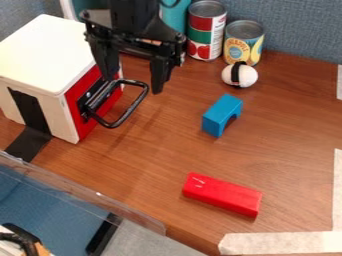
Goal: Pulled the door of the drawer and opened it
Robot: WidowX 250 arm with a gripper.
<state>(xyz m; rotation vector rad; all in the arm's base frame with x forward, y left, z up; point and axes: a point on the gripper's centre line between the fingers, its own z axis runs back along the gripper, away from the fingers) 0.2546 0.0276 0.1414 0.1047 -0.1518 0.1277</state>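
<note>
The black gripper (133, 84) hangs at the upper left with its two fingers spread apart. Between them, in this view, lies the far end of the black looped handle (137, 102) on the drawer; whether they touch it I cannot tell. The handle sticks out over the table from the red front (81, 125) of a white box (47, 55). The drawer's face looks about level with that front, though the gripper and handle hide part of it.
Two cans (206, 30) (244, 42) stand at the back by a white ball with a black band (239, 75). A blue arch block (221, 115) and a red block (222, 194) lie on the wooden table (140, 160). Black tape (29, 143) runs down the box onto the table.
</note>
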